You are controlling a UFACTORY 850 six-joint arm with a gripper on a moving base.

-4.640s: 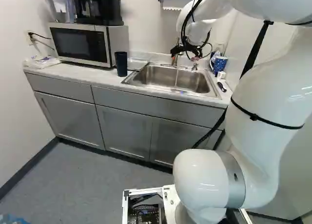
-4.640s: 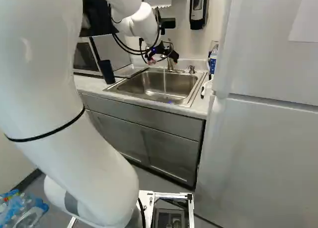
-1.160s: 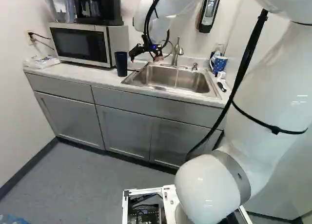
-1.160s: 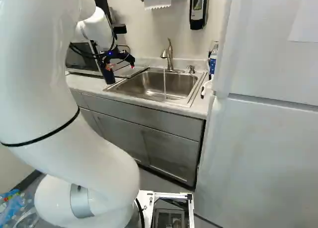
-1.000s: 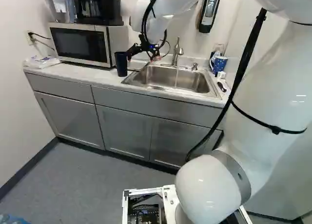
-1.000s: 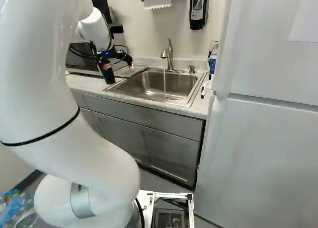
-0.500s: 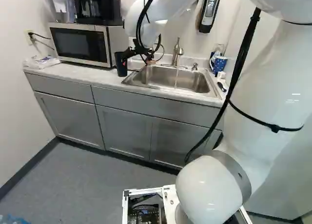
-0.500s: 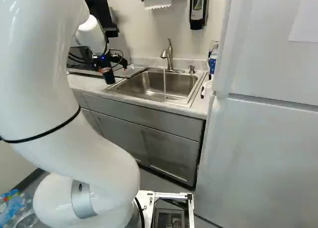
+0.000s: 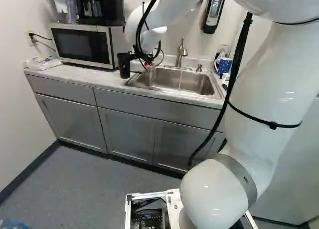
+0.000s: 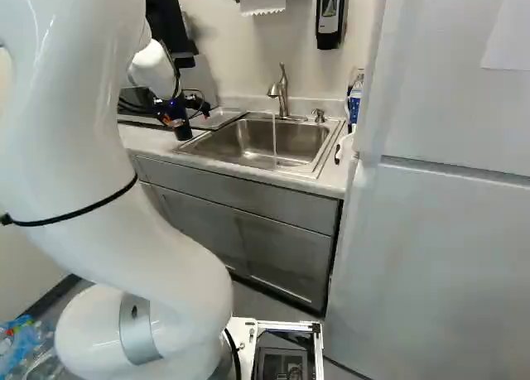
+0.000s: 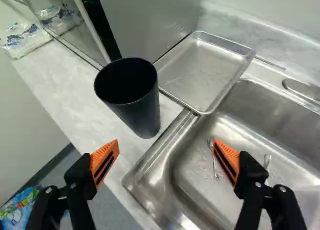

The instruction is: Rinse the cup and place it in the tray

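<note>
The refrigerator is set just beyond the counter's end at the right of the right base view. The counter is bounded by a straight front edge above the floor. On it, the microwave is placed well back from that edge, and the metal sink is fed by a thin stream of water from the faucet.

The shallow metal tray is laid between the microwave's side and the sink, with a corner reaching over the sink's rim. The dark cup is stood upright on the counter, mouth up, between the microwave and the sink, just beside the tray; whether the tray is touched cannot be told. Open room is left along a strip of counter from the cup to the front edge.

The gripper is held near the cup, its 2 orange pads spread wide with nothing pinched; the cup is seen ahead of them. In the sink, 2 pieces of cutlery are seen.

Print is carried by the plastic bag on the counter and by the colourful bag on the floor.
</note>
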